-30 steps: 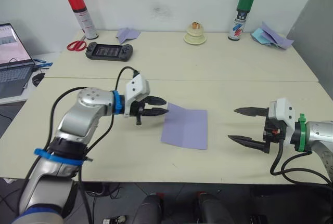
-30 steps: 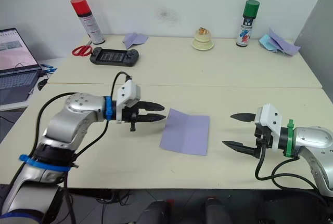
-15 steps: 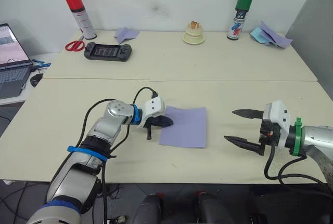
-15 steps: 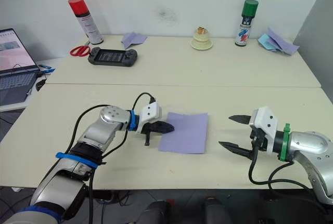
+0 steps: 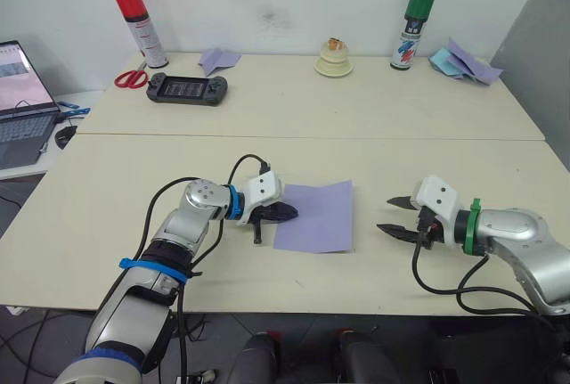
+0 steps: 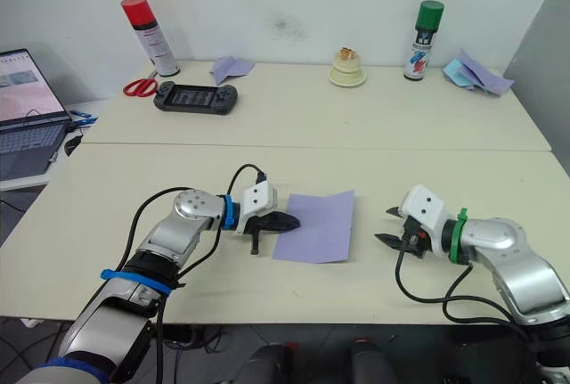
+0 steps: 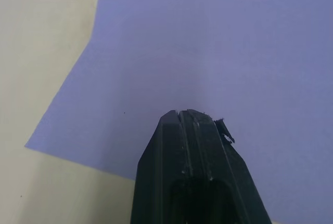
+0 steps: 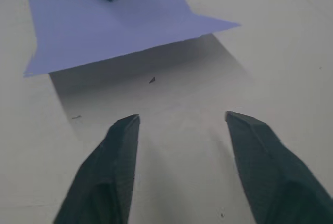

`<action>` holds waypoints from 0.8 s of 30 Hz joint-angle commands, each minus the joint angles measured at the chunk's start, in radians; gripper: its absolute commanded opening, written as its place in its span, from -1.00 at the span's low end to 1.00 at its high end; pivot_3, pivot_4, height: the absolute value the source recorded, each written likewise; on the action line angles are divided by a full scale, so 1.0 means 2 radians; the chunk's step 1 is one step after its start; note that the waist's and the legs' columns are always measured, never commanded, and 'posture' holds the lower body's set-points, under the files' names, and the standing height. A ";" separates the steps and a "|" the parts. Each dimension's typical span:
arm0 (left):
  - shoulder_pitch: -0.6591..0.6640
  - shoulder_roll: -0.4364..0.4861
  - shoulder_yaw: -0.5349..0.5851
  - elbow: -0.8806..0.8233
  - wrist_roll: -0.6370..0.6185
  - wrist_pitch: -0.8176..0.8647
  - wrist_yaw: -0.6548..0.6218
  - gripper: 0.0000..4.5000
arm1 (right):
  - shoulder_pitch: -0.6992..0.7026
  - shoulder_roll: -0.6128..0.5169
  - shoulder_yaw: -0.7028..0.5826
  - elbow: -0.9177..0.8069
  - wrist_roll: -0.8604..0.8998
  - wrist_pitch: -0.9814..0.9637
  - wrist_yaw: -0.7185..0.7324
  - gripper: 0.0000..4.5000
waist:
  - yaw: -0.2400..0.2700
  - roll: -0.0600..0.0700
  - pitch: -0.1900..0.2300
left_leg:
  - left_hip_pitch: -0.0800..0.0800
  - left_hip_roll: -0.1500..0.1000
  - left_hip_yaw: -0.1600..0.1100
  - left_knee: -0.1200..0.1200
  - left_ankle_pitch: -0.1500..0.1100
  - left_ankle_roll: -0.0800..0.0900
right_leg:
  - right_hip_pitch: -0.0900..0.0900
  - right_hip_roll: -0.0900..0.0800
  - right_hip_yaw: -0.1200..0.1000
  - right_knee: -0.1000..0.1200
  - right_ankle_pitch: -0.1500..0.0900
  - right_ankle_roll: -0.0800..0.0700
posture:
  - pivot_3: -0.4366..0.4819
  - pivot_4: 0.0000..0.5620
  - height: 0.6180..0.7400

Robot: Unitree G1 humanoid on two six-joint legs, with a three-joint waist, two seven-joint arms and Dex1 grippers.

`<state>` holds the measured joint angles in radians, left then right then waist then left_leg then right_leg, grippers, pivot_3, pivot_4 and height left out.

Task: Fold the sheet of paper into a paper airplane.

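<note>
**One thin lavender sheet, pinned at its edge**

The sheet of paper (image 5: 315, 216) lay flat on the near counter (image 5: 116, 179), between the two arms, unfolded apart from a faint centre crease. It looked thin, light and limp, likely to slide on the smooth top and to buckle if pushed from one side only. A sensible hold would be at a corner or along a free edge, with the other arm pressing the sheet down. In the right wrist view its right edge stood slightly lifted off the surface, which offered a place to get under.

The left claw (image 5: 283, 213) had its fingers closed together and their tips rested on the sheet's left edge; it gripped nothing. The right claw (image 5: 396, 216) was spread open and empty, low over the counter just beside the sheet's right edge.

By count: one sheet, two claws, two spray cans (one red-capped (image 5: 137, 28), one green-capped (image 5: 411, 29)), one black game console (image 5: 187, 89), one pair of scissors (image 5: 130, 77), three small folded papers (image 5: 216, 59).
</note>
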<state>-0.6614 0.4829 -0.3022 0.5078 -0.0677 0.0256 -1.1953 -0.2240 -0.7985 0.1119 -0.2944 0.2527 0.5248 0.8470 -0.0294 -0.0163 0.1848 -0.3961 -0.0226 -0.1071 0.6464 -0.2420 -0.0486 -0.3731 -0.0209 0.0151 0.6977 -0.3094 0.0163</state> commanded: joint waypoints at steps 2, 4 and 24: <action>0.011 -0.004 -0.007 0.006 0.014 0.026 0.004 -1.00 | -0.022 0.017 0.022 0.013 -0.021 -0.006 -0.005 -0.58 | 0.000 0.000 0.000 | 0.000 0.000 0.000 0.000 0.000 0.000 | 0.000 0.000 0.000 0.000 0.000 0.000 | -0.05 -0.47 0.71; 0.013 -0.005 -0.007 0.008 0.017 0.028 0.006 -1.00 | -0.031 0.032 0.034 0.028 -0.028 -0.012 -0.005 -0.90 | 0.000 0.000 0.000 | 0.000 0.000 0.000 0.000 0.000 0.000 | 0.000 0.000 0.000 0.000 0.000 0.000 | -0.05 -0.47 0.71; 0.032 -0.006 -0.011 -0.021 0.021 0.060 0.014 -1.00 | -0.126 0.175 0.086 0.090 -0.040 -0.013 -0.010 -0.95 | 0.000 0.000 -0.001 | 0.001 0.000 0.000 0.000 0.000 0.000 | 0.001 0.000 0.000 0.000 0.000 0.000 | -0.05 -0.47 0.71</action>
<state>-0.6316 0.4704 -0.2877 0.4491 -0.0676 0.1156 -1.1665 -0.4550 -0.4561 0.2742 -0.1079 0.1768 0.5086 0.8264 -0.0290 -0.0156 0.1830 -0.3944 -0.0227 -0.1079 0.6465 -0.2418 -0.0486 -0.3720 -0.0211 0.0149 0.6982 -0.3090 0.0165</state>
